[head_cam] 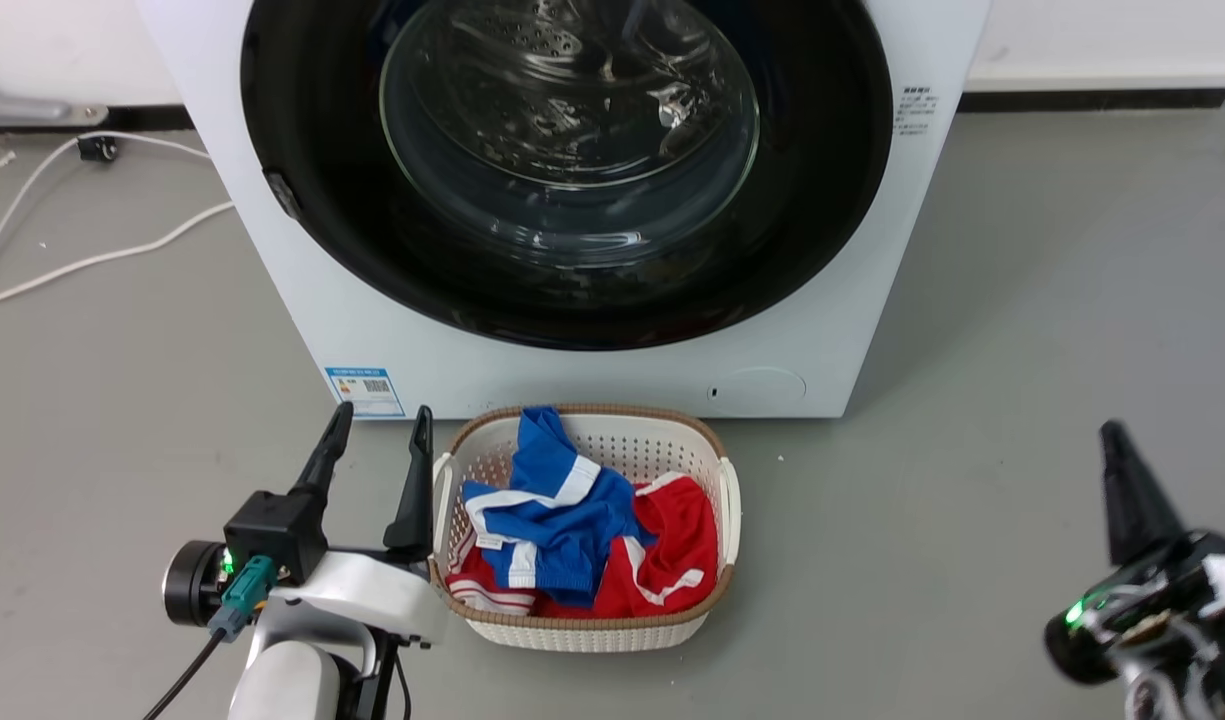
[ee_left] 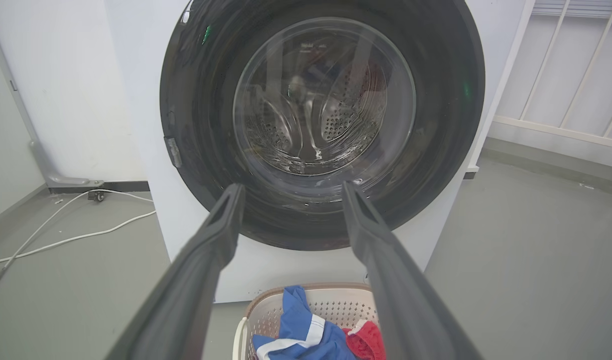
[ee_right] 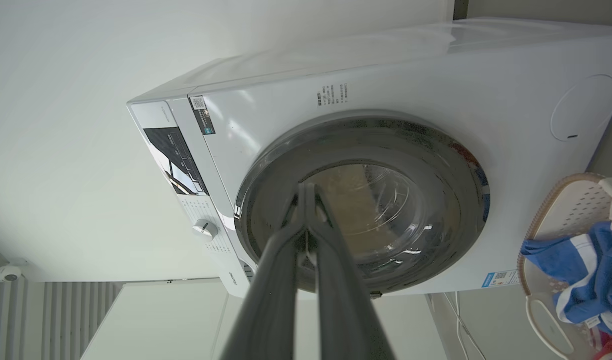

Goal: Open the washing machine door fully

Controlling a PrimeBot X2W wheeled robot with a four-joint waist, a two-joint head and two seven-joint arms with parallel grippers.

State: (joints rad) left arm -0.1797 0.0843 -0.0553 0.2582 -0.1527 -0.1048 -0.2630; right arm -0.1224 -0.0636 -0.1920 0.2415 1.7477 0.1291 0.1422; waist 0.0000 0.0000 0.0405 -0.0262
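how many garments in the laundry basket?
2: a blue garment on top, toward the left, and a red garment partly under it on the right, both inside the basket. More may be hidden beneath them.

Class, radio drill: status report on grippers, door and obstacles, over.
Left gripper open, beside basket. Right gripper shut, empty. Door shut, untouched. Basket of clothes on floor before machine.

The round black door (head_cam: 567,150), clear glass at its centre, is sitting shut on the front of the white washer (head_cam: 532,380).
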